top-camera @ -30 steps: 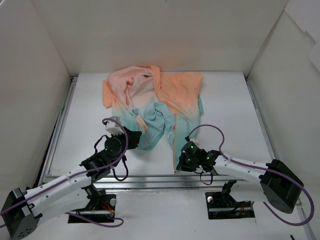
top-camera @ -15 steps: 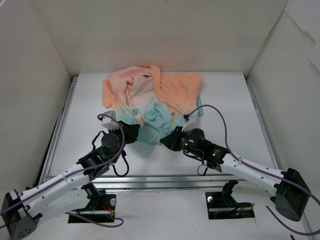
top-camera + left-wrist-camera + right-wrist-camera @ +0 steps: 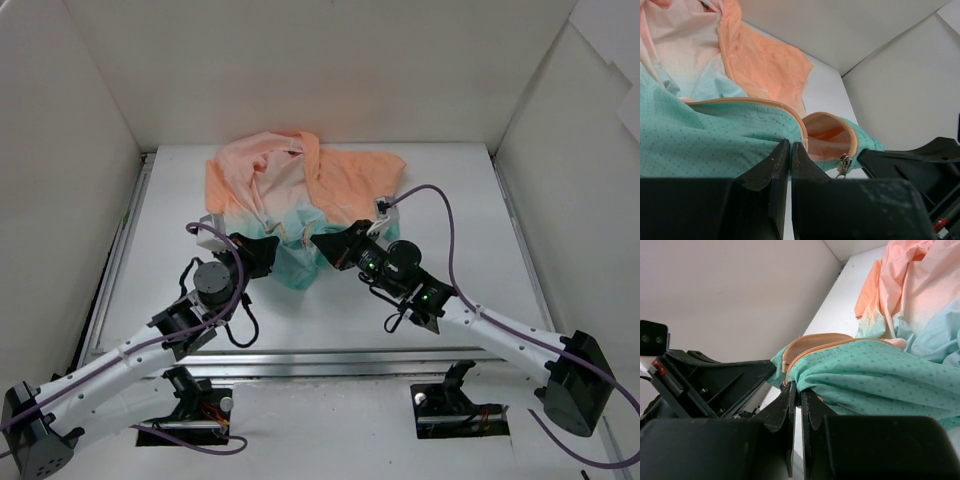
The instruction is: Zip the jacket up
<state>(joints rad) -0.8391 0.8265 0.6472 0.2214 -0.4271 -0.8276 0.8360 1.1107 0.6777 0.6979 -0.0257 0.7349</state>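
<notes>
- Here, the jacket [image 3: 300,195] lies crumpled at the far middle of the table [image 3: 480,250], with its peach part far and its mint-teal hem nearer.
- The left gripper [image 3: 791,146] is clenched on the teal hem, pinching fabric just beside the orange-trimmed zipper edge [image 3: 755,102].
- The right gripper [image 3: 796,388] is likewise clenched, grasping the hem where orange trim meets teal cloth.
- A small metal zipper slider [image 3: 844,164] hangs at the hem, between the two grippers.
- The grippers sit near each other, tips facing.
</notes>
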